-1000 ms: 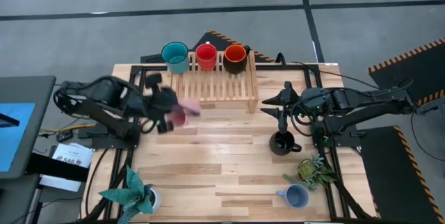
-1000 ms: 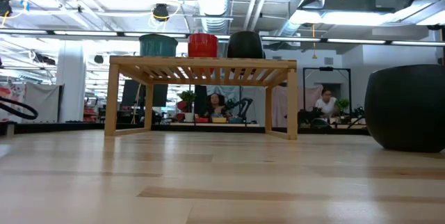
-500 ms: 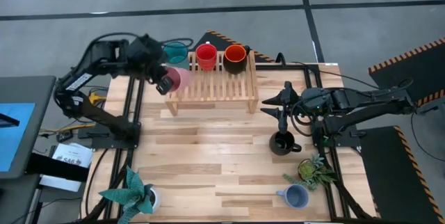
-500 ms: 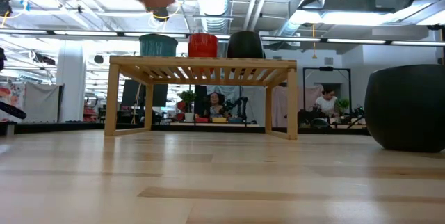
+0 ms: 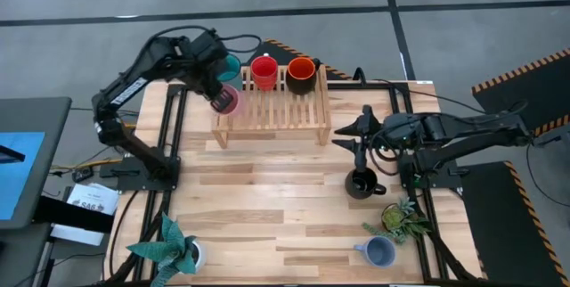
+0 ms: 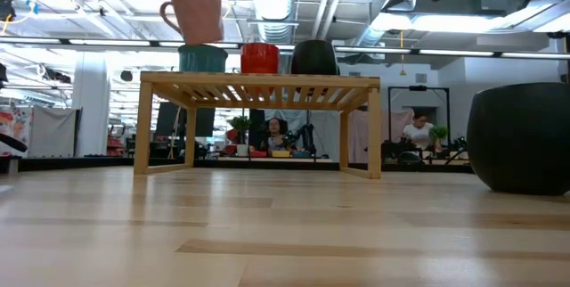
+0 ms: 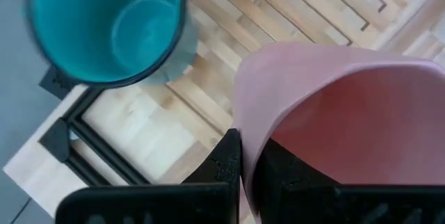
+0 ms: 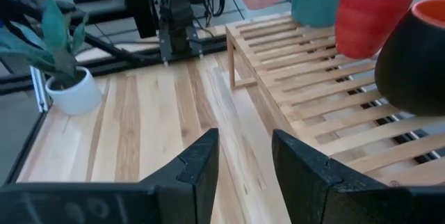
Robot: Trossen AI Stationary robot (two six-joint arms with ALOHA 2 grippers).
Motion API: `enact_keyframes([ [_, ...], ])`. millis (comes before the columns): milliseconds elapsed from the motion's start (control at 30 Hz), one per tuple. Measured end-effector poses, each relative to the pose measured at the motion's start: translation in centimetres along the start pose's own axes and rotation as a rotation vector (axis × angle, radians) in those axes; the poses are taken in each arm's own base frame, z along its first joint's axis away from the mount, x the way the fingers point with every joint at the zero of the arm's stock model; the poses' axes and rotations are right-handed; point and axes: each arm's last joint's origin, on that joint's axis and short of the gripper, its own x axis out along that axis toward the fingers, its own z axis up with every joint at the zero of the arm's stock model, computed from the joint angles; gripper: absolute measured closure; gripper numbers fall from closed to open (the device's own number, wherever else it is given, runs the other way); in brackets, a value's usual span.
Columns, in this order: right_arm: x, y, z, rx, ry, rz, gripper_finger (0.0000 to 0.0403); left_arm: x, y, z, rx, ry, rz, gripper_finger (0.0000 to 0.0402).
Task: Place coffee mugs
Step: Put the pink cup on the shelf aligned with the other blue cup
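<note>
Pink mug (image 5: 228,100) is what your left gripper (image 5: 216,94) has pinched by the rim, holding it in the air above the left end of the slatted wooden rack (image 5: 272,109), just beside the teal mug (image 5: 229,66); the red mug (image 5: 264,71) and orange-and-dark mug (image 5: 301,75) stand in line on the rack's back edge. Your right gripper (image 5: 360,149) hangs with its fingers parted in the air behind the black mug (image 5: 362,183) on the table (image 5: 267,207), and the pale blue mug (image 5: 379,251) sits near the front edge by a leafy plant (image 5: 401,218).
</note>
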Motion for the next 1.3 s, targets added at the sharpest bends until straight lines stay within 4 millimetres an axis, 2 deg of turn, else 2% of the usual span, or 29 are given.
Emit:
enact_keyframes([
  [300,0.3,0.1,-0.1,-0.004,0.012,-0.002,0.0241,3.2,-0.3,1.5,-0.014,0.094,-0.016,0.0401],
  [500,0.3,0.1,-0.2,-0.005,0.013,-0.003,0.0241,5.0,0.5,0.5,-0.032,0.183,0.010,0.0401],
  [800,0.3,0.1,-0.2,-0.007,0.013,-0.003,0.0241,4.4,2.8,-2.1,-0.095,0.184,0.025,0.0401],
  [1000,0.3,0.1,-0.1,-0.006,0.013,-0.003,0.0241,4.9,2.6,-1.7,-0.071,0.138,-0.011,0.0401],
  [1133,0.3,0.1,-0.1,-0.005,0.012,-0.003,0.0241,5.0,2.8,-1.7,-0.059,0.142,0.023,0.0401],
  [1300,0.3,0.1,-0.1,0.005,0.009,-0.002,0.0241,5.0,2.8,-1.5,-0.035,0.122,0.044,0.0375],
])
